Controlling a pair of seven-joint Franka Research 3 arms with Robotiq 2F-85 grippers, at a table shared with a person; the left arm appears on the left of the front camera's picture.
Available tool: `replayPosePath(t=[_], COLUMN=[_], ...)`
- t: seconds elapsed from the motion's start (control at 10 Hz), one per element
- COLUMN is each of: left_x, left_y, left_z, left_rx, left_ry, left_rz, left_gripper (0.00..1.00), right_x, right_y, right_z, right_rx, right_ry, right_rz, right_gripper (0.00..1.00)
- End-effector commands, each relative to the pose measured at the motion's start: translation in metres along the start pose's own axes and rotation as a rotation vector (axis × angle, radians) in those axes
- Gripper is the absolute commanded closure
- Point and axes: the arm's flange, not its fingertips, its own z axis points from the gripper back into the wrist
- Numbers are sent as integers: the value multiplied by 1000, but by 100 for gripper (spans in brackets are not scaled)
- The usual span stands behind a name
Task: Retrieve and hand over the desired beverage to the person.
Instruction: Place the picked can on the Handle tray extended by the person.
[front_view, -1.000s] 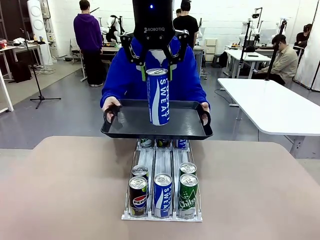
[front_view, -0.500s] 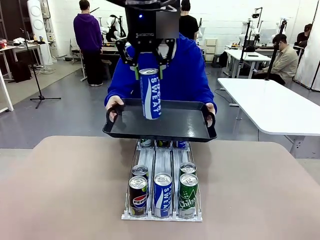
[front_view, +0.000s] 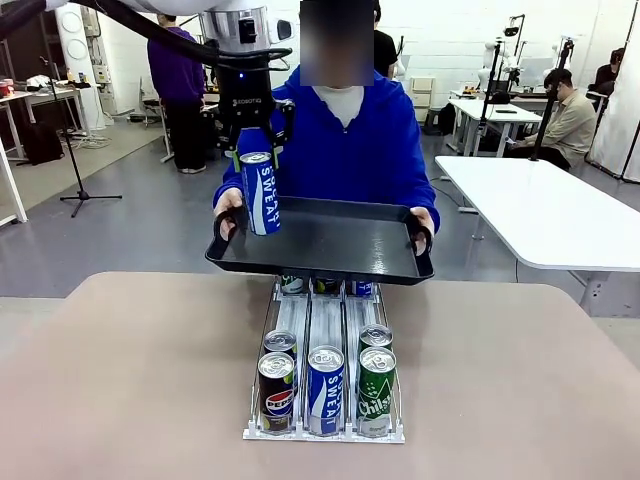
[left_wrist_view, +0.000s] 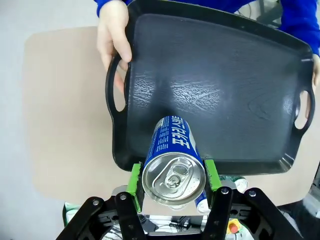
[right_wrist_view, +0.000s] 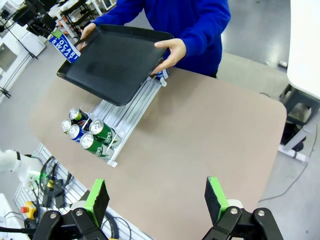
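Two fingers of the right gripper (right_wrist_view: 156, 200): spread wide apart and grasping nothing, hanging above the near edge of the tabletop (right_wrist_view: 200, 145).
Rack (front_view: 310, 318): clear, three lanes, at the middle of the tabletop, running from near the near edge to the far edge.
Front row: Pepsi can (front_view: 276, 390) in the left lane, blue-and-white can (front_view: 325, 388) in the middle lane, green can (front_view: 376, 390) in the right lane, side by side at the rack's near end.
Second row: silver-topped can (front_view: 280, 343) just behind the Pepsi can, another can (front_view: 375, 336) just behind the green can.
Far-end cans (front_view: 325, 286): three at the rack's far end, mostly hidden under the tray.
Tray (front_view: 340, 240): black, a handle at each end, held in the air above the tabletop's far edge and over the rack's far end.
Left gripper (left_wrist_view: 172, 172): clamped on the top of the blue Sweat can, one green pad on each side.
Blue Sweat can (front_view: 260, 193): nearly upright over the tray's left end, just beside the left handle. Whether its base touches the tray cannot be told.
Person (front_view: 345, 150): in a blue hooded sweatshirt over a white shirt, at the far side of the tabletop, hands (front_view: 228, 210) closed round the tray's handles, one at each end.
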Motion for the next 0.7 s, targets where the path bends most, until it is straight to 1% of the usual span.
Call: replayPosePath(t=[0.0,0.1,0.2,0.5,0.6], left_x=[1,-4,2,2,0], left_y=[-9,-11,0,0,-4], left_z=[14,20,-1,-1,-3], left_rx=[28,61,5,5,22], left_ry=[-24,-32,-2,-2,4], left_rz=[37,48,12,12,22], left_gripper=[42,42,42,42,42], right_x=[0,0,0,0,0], right_y=[0,0,0,0,0], right_z=[-1,-1,-1,-1,-1], right_rx=[16,16,16,16,16], right_ry=[-4,-4,-4,-4,-4], right_rz=[8,8,8,8,8], right_gripper=[0,0,0,0,0])
